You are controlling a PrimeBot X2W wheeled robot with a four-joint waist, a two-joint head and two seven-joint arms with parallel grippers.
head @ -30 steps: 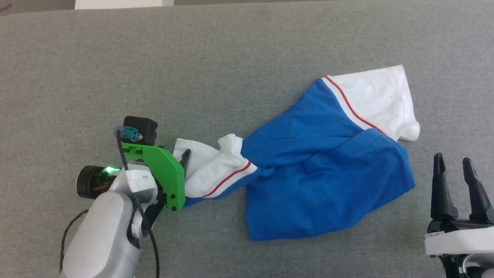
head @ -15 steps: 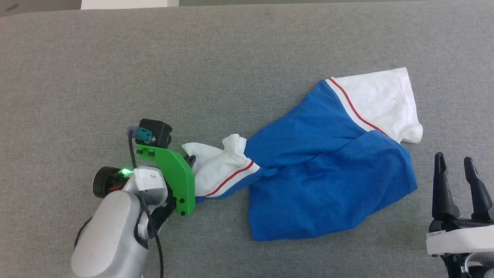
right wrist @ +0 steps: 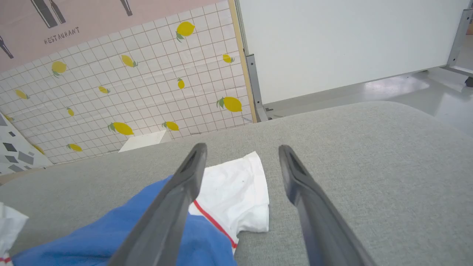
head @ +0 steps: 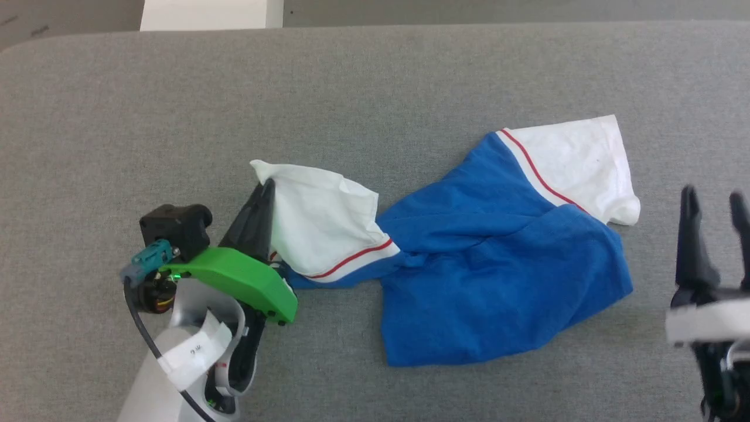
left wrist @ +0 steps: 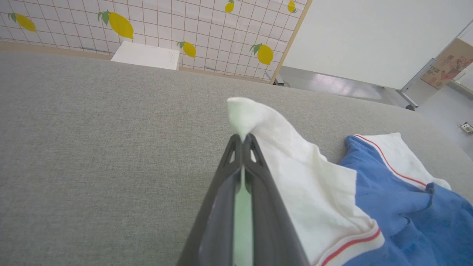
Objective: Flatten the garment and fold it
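The garment (head: 486,275), a royal-blue T-shirt with white sleeves and red-striped trim, lies crumpled on the grey table (head: 375,82). My left gripper (head: 266,187) is shut on the tip of its left white sleeve (head: 316,228), lifting that sleeve off the surface; the pinched corner (left wrist: 242,114) pokes past the fingertips. The other white sleeve (head: 577,164) lies flat at the far right. My right gripper (head: 715,196) stands open at the right, beside the shirt's right edge and apart from it. The right wrist view looks over that sleeve (right wrist: 236,192). No number or lettering shows on the shirt.
A white box (head: 211,13) stands beyond the table's far edge. A tiled wall with lemon prints (right wrist: 129,88) and a white board (right wrist: 332,44) stand behind the table. Bare grey surface stretches left of and beyond the shirt.
My left gripper has turned and raised the white sleeve, spreading it up and away from the table. The right gripper has shifted slightly up and right. The head camera has tilted a little.
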